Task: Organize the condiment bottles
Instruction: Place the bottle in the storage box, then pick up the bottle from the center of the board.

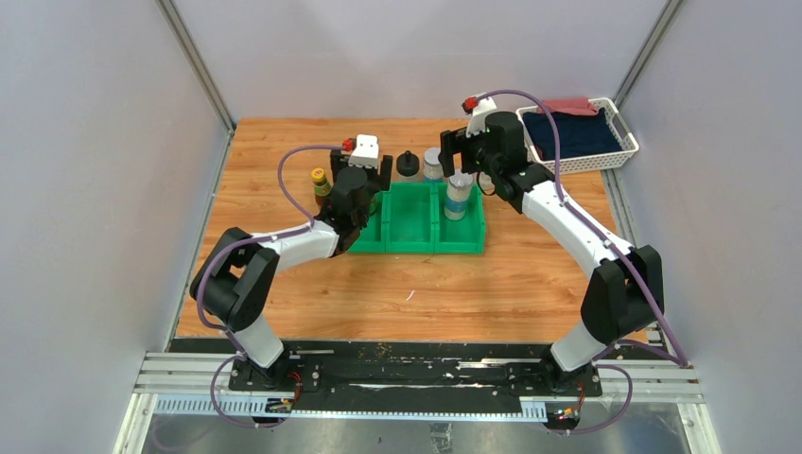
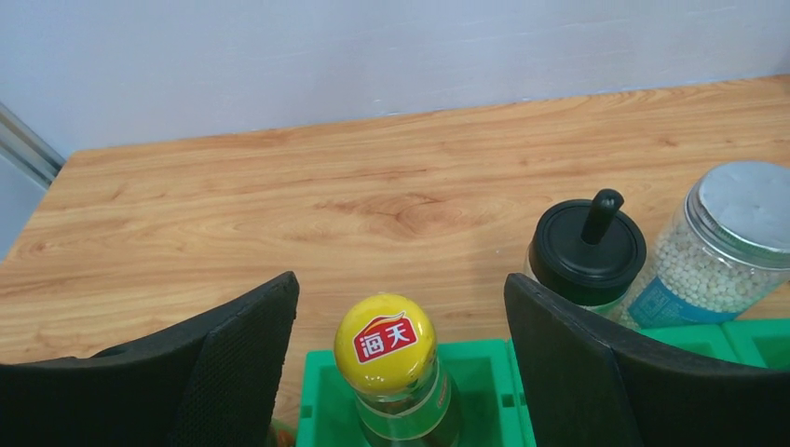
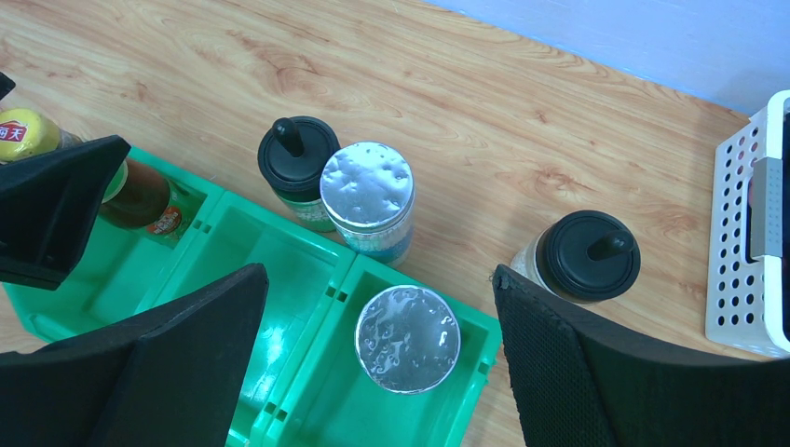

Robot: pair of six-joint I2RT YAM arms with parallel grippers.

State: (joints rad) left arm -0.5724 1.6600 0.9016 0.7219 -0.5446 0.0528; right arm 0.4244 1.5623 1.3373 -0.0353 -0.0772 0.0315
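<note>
As left gripper (image 2: 401, 279) and right gripper (image 3: 379, 272) gape wide, we list: yellow-capped bottle (image 2: 385, 345), green bin (image 3: 279, 251) left compartment; silver-lidded shaker (image 3: 407, 338), right compartment.

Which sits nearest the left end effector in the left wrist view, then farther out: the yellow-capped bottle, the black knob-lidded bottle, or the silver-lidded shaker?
1. Yellow-capped bottle, in the green bin, between the fingers of the left end effector.
2. Black knob-lidded bottle, to the right, behind the bin.
3. Silver-lidded shaker, far right.
</note>
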